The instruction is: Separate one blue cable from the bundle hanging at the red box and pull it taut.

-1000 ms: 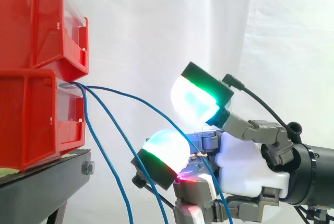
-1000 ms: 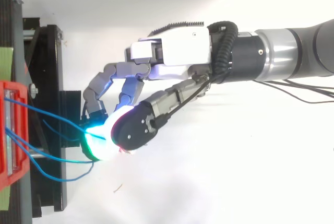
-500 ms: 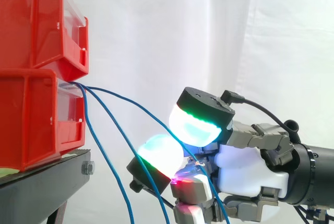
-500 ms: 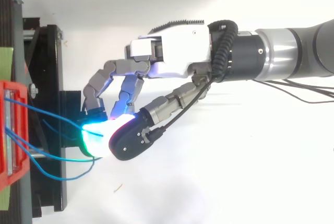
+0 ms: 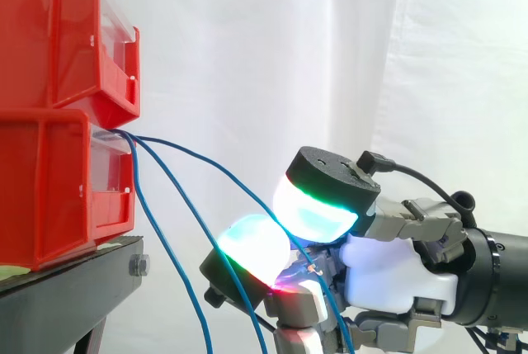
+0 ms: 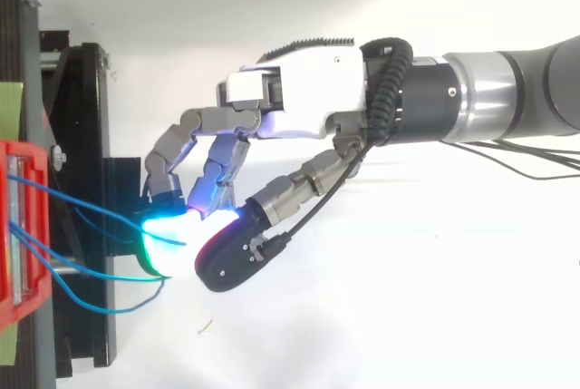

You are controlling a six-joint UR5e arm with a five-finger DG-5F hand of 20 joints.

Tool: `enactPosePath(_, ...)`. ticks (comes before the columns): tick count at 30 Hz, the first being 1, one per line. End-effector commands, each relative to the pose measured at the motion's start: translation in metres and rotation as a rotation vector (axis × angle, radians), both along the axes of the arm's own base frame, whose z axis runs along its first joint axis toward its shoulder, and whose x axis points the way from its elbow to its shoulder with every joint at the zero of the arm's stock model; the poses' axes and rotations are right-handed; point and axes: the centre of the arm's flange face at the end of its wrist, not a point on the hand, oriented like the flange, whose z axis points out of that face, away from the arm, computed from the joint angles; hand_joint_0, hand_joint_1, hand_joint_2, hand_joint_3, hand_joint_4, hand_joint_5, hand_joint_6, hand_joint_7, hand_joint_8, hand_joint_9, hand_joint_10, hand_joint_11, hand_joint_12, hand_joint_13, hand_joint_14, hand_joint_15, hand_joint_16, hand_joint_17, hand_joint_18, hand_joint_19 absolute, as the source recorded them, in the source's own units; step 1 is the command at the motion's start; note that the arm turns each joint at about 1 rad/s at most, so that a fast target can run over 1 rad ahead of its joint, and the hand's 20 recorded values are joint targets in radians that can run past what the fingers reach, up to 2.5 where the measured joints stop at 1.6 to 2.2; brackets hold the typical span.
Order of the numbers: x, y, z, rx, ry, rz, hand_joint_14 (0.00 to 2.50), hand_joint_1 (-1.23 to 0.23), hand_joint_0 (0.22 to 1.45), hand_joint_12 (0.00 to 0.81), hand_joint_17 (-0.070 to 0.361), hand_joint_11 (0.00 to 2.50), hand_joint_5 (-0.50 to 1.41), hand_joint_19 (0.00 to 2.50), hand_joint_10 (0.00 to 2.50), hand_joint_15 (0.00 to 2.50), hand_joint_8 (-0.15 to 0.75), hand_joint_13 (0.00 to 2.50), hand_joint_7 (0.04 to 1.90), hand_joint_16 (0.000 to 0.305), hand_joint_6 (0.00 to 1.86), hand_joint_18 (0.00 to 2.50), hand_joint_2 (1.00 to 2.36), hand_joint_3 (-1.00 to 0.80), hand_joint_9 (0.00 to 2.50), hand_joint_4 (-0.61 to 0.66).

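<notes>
Red box (image 5: 49, 189): we log the lower of two stacked red bins on the black stand (image 5: 66, 288), in front of the white curtain (image 5: 272, 40).
Bundle (image 5: 136, 143): we count several thin blue cables leaving the front lip of the red box at one spot. They fan out down and to the right and hang slack.
Blue cable (image 5: 206, 157): we note the uppermost strand, lifted clear of the others. It arcs from the box across to the hand and drops away below it.
Hand (image 5: 396, 276): it sits low and to the right of the box, well apart from it. Its thumb pad (image 5: 318, 210) and a finger pad (image 5: 252, 243) curl towards each other and meet with the blue cable between them. We read this as a narrow pinch on that strand. The remaining fingers (image 6: 195, 149) are bent above it in the top view.
Done, in our judgement: one strand is singled out and apart from the bundle, and the pinch on it looks made.
Left, in our judgement: the tautening. The blue cable bows between box and hand and is not yet a straight line, so the pull away from the box remains.
Unconfirmed: we cannot tell how firmly the pads bear on the strand.
</notes>
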Motion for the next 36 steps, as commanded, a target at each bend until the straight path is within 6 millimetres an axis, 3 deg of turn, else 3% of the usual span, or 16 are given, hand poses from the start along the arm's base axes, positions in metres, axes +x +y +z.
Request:
enactPosePath(1, 0.0000, 0.0006, -0.0001, 0.001, 0.001, 0.001, 0.02, -0.80, 0.66, 0.418, 0.115, 1.03, -0.21, 0.64, 0.01, 0.60, 0.396, 1.02, 0.90, 0.051, 0.92, 1.01, 1.02, -0.09, 1.00, 0.15)
enactPosePath(15, -0.0015, -0.0018, -0.0015, 0.045, 0.014, 0.016, 0.02, -0.80, 0.67, 0.416, 0.112, 1.09, -0.21, 0.64, 0.01, 0.62, 0.391, 1.06, 0.90, 0.050, 0.92, 1.01, 1.02, -0.10, 1.05, 0.12)
enactPosePath(30, -0.0018, 0.0031, 0.0010, 0.204, 0.022, 0.138, 0.02, -0.79, 0.67, 0.417, 0.107, 1.18, -0.21, 0.71, 0.01, 1.04, 0.384, 1.24, 0.91, 0.048, 0.92, 1.01, 1.02, -0.12, 1.04, 0.12)
enactPosePath(36, -0.0024, 0.0017, 0.0013, 0.245, 0.029, 0.162, 0.02, -0.79, 0.67, 0.394, 0.108, 1.19, -0.21, 0.84, 0.01, 1.20, 0.387, 1.29, 0.91, 0.048, 0.92, 1.08, 1.02, -0.12, 1.04, 0.13)
